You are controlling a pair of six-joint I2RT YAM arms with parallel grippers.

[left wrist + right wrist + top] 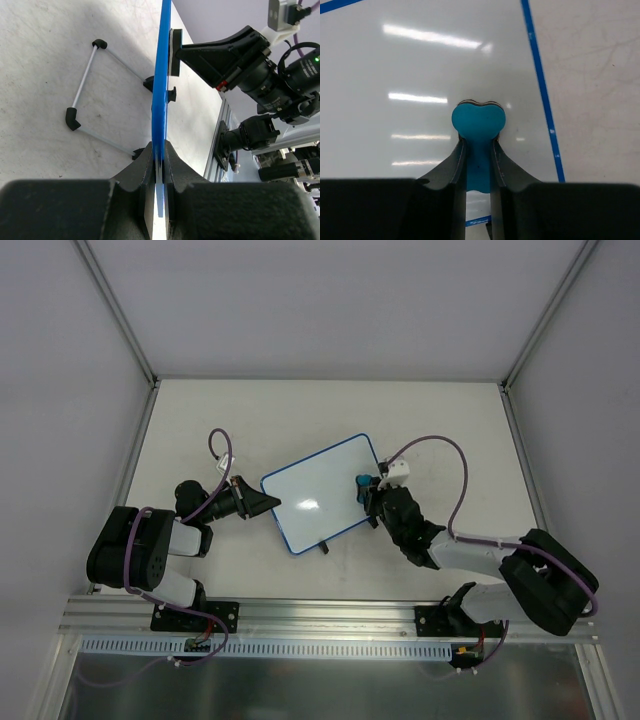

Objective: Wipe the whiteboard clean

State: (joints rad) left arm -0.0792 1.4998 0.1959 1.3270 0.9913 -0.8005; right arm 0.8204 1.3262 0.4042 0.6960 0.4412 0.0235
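The whiteboard [320, 490], white with a thin blue rim, lies tilted in the middle of the table; its face shows no marks. My left gripper [272, 504] is shut on its left edge; in the left wrist view the blue rim [161, 90] runs edge-on up from between my fingers. My right gripper [368, 487] is shut on a small blue bone-shaped eraser [478, 122], pressed on the board's surface [395, 70] near its right rim. The eraser shows in the top view [364, 480] and the left wrist view [175, 52].
A thin wire stand with black end caps [87, 85] sticks out behind the board in the left wrist view. A black foot [325, 546] shows at the board's near edge. Side walls and an aluminium rail [330, 615] bound the table.
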